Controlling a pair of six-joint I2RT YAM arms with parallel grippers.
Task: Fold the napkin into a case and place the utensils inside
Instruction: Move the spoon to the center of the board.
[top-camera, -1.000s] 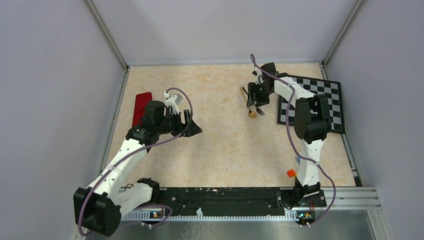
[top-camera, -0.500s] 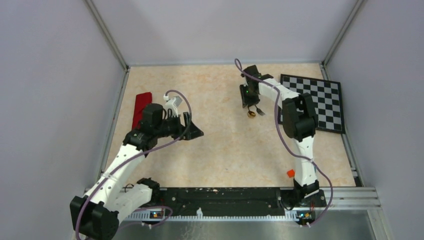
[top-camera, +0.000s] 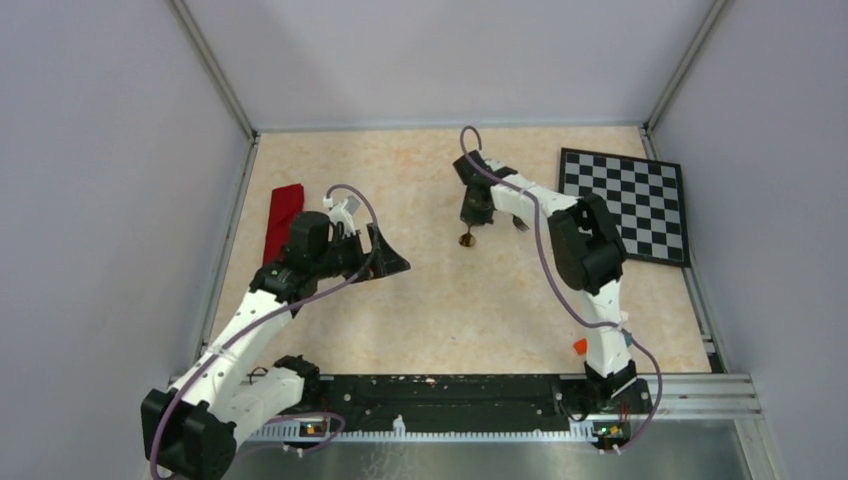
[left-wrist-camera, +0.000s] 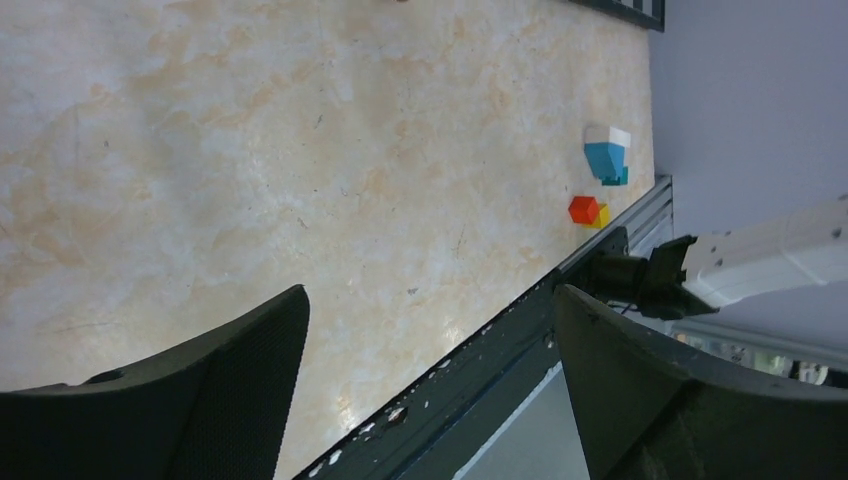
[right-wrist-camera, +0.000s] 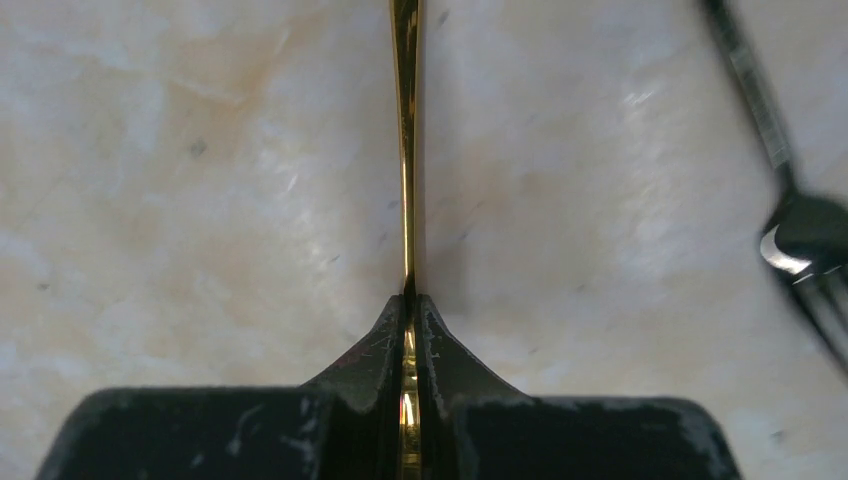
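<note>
The right gripper (top-camera: 474, 206) had swung left, pinching the gold spoon (right-wrist-camera: 406, 150) by its handle with the fork (right-wrist-camera: 800, 225) just beside, while the red case (top-camera: 283, 218), lying front to back, sat well leftward, nearer the wide-open, empty left gripper (top-camera: 386, 256).

Glossy gold metal spoon (right-wrist-camera: 406, 150) between the right gripper's (right-wrist-camera: 409, 305) matt, scuffed black plastic fingers (right-wrist-camera: 365, 365), with a shiny dark metal fork (right-wrist-camera: 795, 225) to their right on a smooth marbled tabletop (right-wrist-camera: 180, 180).
</note>
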